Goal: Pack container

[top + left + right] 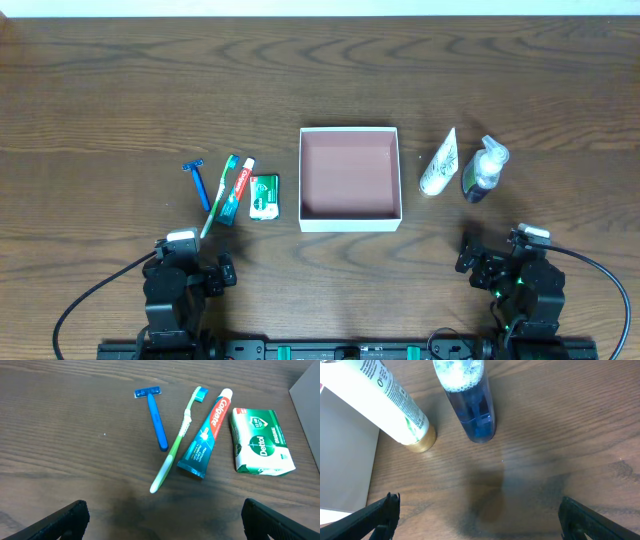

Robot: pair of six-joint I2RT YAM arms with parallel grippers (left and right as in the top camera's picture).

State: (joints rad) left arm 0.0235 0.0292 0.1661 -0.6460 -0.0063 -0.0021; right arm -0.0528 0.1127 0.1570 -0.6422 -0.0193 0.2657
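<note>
The container (pixel 349 219), a shallow square white-walled box with a pinkish-brown inside, sits mid-table and holds nothing. Left of it lie a blue razor (pixel 197 181), a green toothbrush (pixel 219 194), a toothpaste tube (pixel 236 189) and a green soap box (pixel 264 196); all four show in the left wrist view: razor (pixel 156 417), toothbrush (pixel 175 445), toothpaste (pixel 207 432), soap (pixel 261 441). Right of the container lie a white tube (pixel 438 163) (pixel 382 395) and a blue bottle (pixel 483 171) (pixel 470 402). My left gripper (pixel 162 517) is open and empty near the front edge. My right gripper (pixel 479 517) is open and empty too.
The dark wood table (pixel 120 90) spreads wide behind and beside the objects. A white container wall (pixel 345 460) shows at the left of the right wrist view, and a grey wall corner (pixel 307 395) at the right of the left wrist view.
</note>
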